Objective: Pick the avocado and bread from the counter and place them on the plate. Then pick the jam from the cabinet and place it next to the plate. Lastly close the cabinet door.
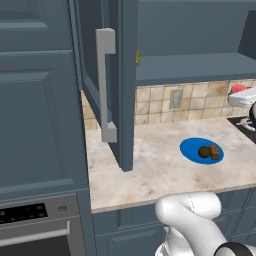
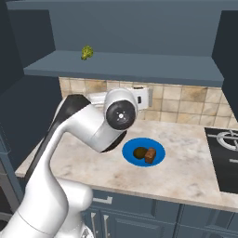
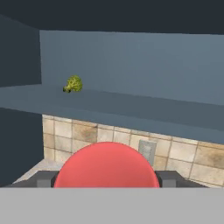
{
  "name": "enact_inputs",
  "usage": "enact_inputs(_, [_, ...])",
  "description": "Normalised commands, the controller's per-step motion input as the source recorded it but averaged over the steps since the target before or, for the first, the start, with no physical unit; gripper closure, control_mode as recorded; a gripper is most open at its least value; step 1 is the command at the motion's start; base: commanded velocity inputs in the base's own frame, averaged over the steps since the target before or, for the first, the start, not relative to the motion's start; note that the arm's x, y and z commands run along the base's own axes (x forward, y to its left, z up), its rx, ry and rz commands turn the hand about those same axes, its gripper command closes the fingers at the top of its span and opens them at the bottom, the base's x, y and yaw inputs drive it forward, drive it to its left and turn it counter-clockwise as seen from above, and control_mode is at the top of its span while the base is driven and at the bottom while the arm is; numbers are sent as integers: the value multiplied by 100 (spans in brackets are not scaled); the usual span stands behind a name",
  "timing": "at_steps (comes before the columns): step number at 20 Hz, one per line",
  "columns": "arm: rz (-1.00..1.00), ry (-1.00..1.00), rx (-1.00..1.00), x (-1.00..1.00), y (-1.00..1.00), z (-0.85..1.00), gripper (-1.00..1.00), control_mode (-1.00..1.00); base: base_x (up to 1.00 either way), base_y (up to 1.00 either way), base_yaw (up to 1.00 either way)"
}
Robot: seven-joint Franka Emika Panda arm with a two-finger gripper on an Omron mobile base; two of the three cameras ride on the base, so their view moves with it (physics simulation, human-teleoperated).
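Red and rounded, the jam (image 3: 106, 165) sits closest to the hand camera, between the two dark fingertips (image 3: 46, 178) of the gripper (image 3: 106, 179), one showing at each side of the jar. The jaws stand fairly wide and appear closed on the jar, holding it in the air below the cabinet shelf (image 3: 109, 111); contact itself is hidden by the jar's bulk. No label or writing can be read on it.

From the left base camera, the jar's red top (image 1: 239, 88) shows at the right edge above the white hand, in front of the tiled backsplash (image 1: 200, 100) and above the counter (image 1: 150, 170).

On the counter the blue plate (image 1: 190, 148) carries the avocado (image 1: 204, 152) and the bread (image 1: 215, 151), touching side by side. The held jar is well apart from the plate.

The cabinet door (image 1: 112, 85) stands open, its grey bar handle (image 1: 106, 85) facing the left camera. A small yellow-green item (image 3: 73, 84) rests on the shelf inside the cabinet (image 2: 130, 32). A black cooktop (image 2: 225, 158) lies at the counter's right.
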Motion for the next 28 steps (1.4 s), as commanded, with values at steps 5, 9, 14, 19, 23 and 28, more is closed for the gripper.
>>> enact_inputs(5, [-2, -2, 0, 0, -34, -61, 100, -100, 0, 0, 0])
enact_inputs(9, [-3, -8, 0, 0, -20, -74, 100, -100, 0, 0, 0])
enact_inputs(14, [-3, -2, 0, 0, -22, -67, 100, -100, 0, 0, 0])
enact_inputs(19, [-2, 0, 0, 0, -29, -56, 100, -100, 0, 0, 0])
enact_inputs(23, [-2, 0, 0, -3, -45, -37, 100, -100, 0, 0, 0])
enact_inputs(28, [0, 1, -2, -3, -52, -27, 100, -100, 0, 0, 0])
